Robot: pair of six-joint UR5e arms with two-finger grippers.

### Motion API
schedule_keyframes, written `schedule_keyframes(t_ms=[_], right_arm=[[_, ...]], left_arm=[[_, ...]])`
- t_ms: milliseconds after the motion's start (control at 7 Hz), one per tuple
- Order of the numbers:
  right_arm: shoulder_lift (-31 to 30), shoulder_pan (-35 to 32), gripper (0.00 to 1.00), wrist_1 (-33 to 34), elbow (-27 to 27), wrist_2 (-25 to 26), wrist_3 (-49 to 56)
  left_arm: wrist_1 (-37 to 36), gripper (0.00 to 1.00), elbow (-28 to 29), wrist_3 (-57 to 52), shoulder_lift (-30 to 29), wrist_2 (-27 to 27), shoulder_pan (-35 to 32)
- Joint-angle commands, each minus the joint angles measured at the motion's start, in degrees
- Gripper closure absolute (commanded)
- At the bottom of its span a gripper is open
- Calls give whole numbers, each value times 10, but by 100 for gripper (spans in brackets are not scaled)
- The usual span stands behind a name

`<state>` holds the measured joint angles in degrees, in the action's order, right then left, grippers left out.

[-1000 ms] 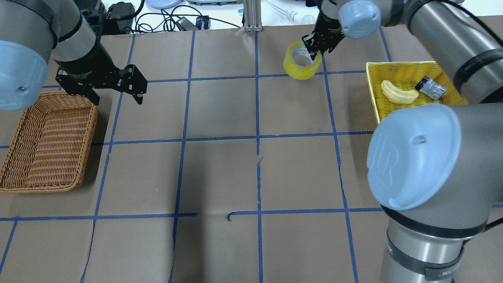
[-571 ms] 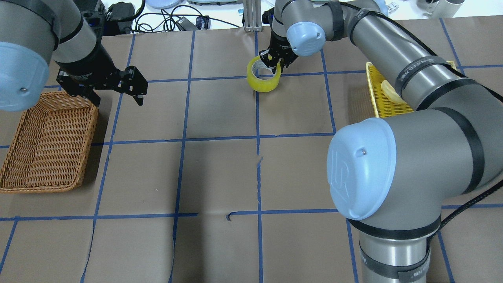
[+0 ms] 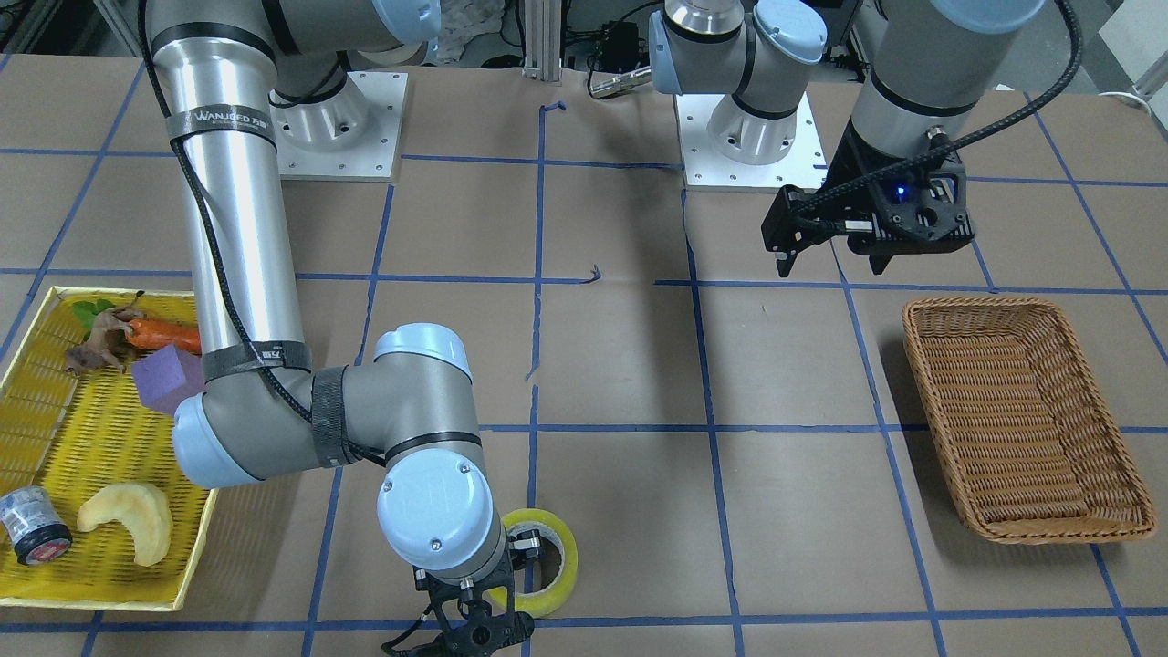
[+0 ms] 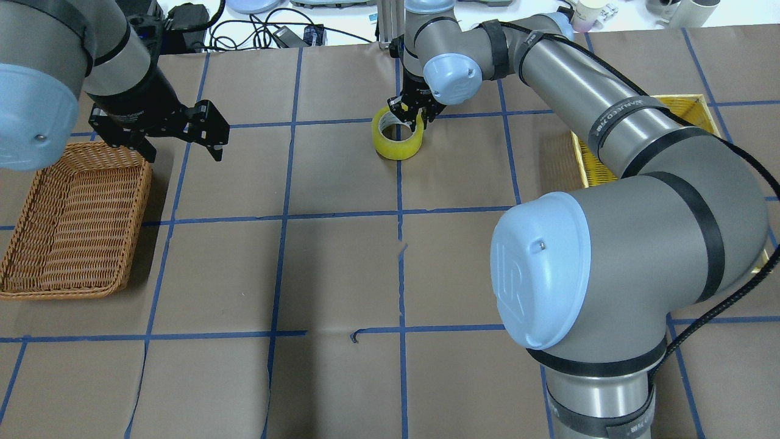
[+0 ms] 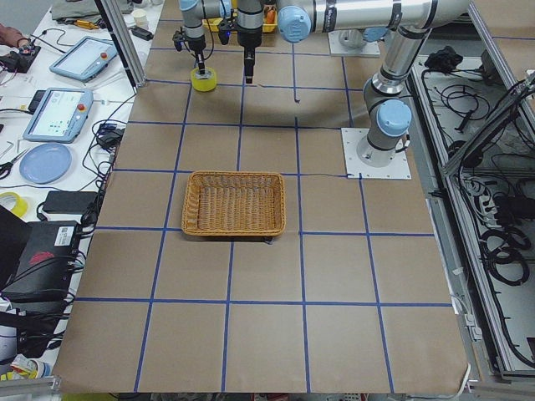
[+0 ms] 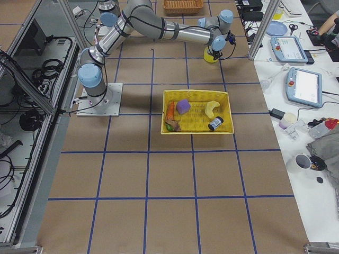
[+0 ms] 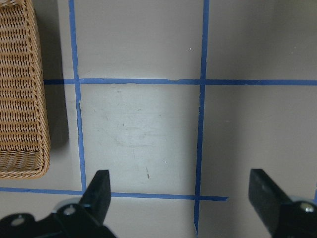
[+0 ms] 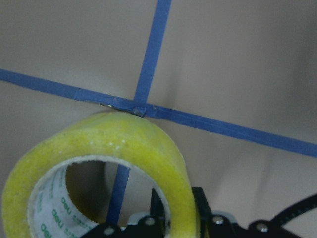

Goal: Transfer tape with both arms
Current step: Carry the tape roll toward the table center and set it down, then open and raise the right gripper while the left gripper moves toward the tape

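The yellow tape roll (image 4: 397,138) is tilted, low over the table's far middle, on a blue grid line. My right gripper (image 4: 414,113) is shut on its wall, one finger inside the core and one outside, as the right wrist view shows (image 8: 174,210). The tape (image 3: 547,558) also shows at the near edge of the front view, beside the right gripper (image 3: 523,550). I cannot tell whether it touches the table. My left gripper (image 4: 183,152) is open and empty, hovering beside the wicker basket (image 4: 73,225); its fingers (image 7: 99,193) stand wide apart.
The wicker basket (image 3: 1022,420) is empty on my left side. A yellow tray (image 3: 100,456) on my right holds a purple block (image 3: 164,379), a carrot (image 3: 164,336), a pale curved piece (image 3: 128,529) and a small grey cylinder (image 3: 32,538). Cables lie beyond the far edge.
My right arm has carried the tape leftward in the overhead view, from near the yellow tray to the table's centre line, and lower. The left arm has not moved.
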<state>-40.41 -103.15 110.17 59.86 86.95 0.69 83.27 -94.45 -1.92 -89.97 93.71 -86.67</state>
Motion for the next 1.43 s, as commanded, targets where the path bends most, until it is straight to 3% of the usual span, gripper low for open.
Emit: schedule_keyframes(t_ms=[0,286,429,571,714,1000,1286], right_arm=[[-4,0,0,10,3,0,-1],[-62,0,0,-9,3,0,0],[-108,3,0,-56,10,2,0],[-151,10,0,-90,24,21,0],[-198,21,0,-107,58,52,0],[-309,83,0,-131,158,45,9],[-423,102,0,-136,278,44,25]], left_arm=[[-8,0,1,14,-29,-2,6],[-158,0,-2,14,-77,-10,4],[-175,0,1,29,-99,-26,-1],[-248,0,6,49,-134,-85,-3],[-287,0,16,59,-166,-97,-20],[-309,0,76,108,-232,-98,-63],[-378,0,110,146,-304,-98,-103]])
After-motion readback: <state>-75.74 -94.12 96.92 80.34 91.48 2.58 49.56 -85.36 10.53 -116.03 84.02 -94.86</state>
